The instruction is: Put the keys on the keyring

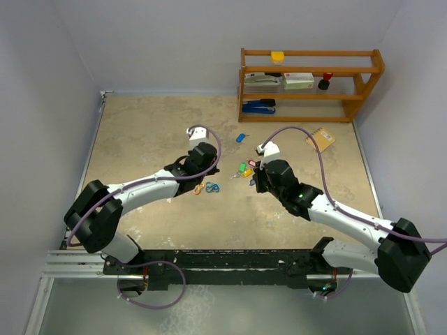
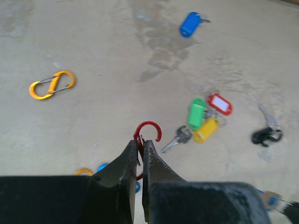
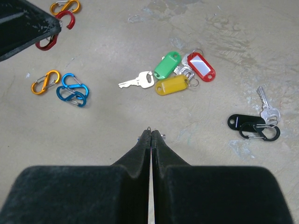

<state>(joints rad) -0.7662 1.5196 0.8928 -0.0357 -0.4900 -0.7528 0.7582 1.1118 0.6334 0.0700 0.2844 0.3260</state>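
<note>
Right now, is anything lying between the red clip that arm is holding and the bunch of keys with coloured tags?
Nothing visible. Only bare table lies between the red clip in the left gripper and the bunch of keys. An orange clip sits off to the other side.

The left arm [image 1: 150,187] and right arm [image 1: 335,209] reach inward over the beige table [image 1: 140,139], meeting near a cluster of tagged keys [image 1: 246,169] in green, red and yellow. A blue-tagged key [image 1: 241,137] lies farther back. An orange clip [image 1: 199,188] and blue clips [image 1: 212,187] lie beside the left arm. A wooden shelf [image 1: 328,53] stands at the far right.
</note>
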